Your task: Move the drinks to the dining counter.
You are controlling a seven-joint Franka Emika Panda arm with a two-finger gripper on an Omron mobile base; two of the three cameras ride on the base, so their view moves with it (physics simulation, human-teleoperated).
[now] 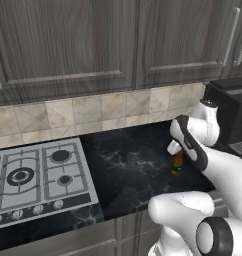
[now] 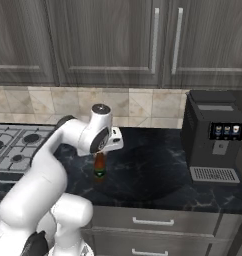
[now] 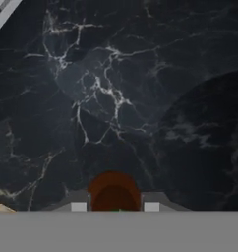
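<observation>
One drink (image 1: 178, 164), a small brown bottle with an orange-brown neck and a dark label, stands upright on the black marble wall counter (image 1: 128, 167), to the right of the stove. My gripper (image 1: 177, 154) comes down on it from above and is shut on its neck. From the other side, the drink (image 2: 99, 169) hangs just under the white hand, with the gripper (image 2: 99, 156) on its top. In the hand view the drink (image 3: 114, 191) is a brown round shape between the fingertips (image 3: 78, 206) of the gripper (image 3: 114, 206). The dining counter is out of view.
A gas stove (image 1: 33, 175) is set into the counter on the left. A black coffee machine (image 2: 213, 135) stands at the right against the tiled backsplash (image 1: 93, 112). Grey wall cabinets (image 2: 108, 40) hang above, and drawers (image 2: 153, 222) sit under the counter edge.
</observation>
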